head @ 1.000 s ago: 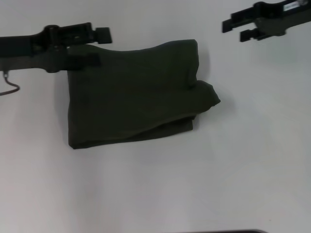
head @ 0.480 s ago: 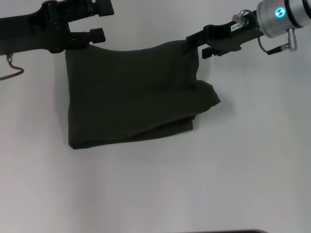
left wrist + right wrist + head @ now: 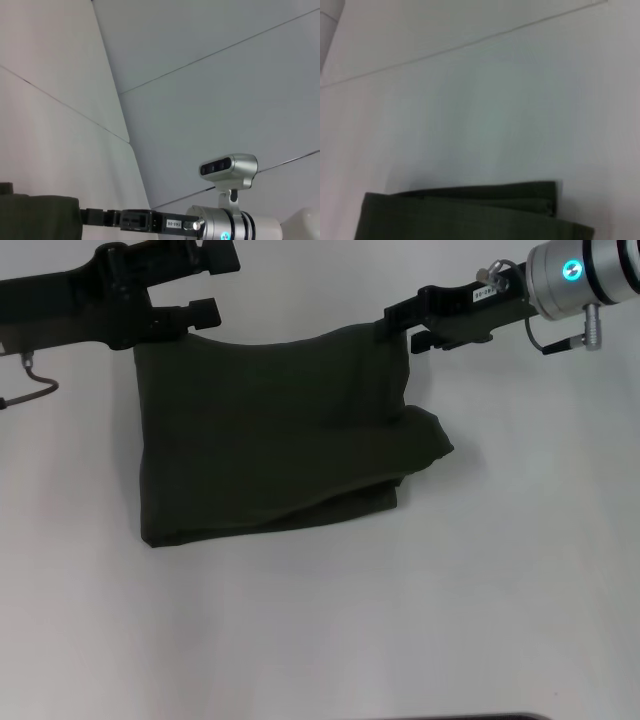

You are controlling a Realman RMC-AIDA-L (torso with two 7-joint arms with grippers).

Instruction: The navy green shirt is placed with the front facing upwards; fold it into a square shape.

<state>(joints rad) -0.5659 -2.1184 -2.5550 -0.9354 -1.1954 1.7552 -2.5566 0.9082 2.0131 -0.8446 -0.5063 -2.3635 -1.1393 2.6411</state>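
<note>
Lying on the pale, matte table (image 3: pixel 300 640), the shirt (image 3: pixel 275 430) was a thick, dark olive block of soft cotton, folded over itself into a rough four-sided shape. Its far edge sagged in a shallow curve between the two far corners, which rose slightly near the grippers. Its near edge ran at a slant, with a lower layer peeking out as a thin band along the near right. On the right side a rounded lump of cloth bulged out past the straight edge. No lettering or neck label showed on the upper face.

The left gripper (image 3: pixel 205 285), black and angular, sat at the far left corner; its two fingers stood apart, both above the cloth edge, and they did not press the fabric. The right gripper (image 3: pixel 400 325), black fingers on a silver wrist with a glowing cyan ring, reached the far right corner, its fingers around the edge there; whether they gripped it I could not tell.

From the left wrist view a strip of the shirt (image 3: pixel 37 217) met the right gripper's slim black finger. The right wrist view showed stacked folded layers of the shirt (image 3: pixel 470 212) with smooth, rolled edges.
</note>
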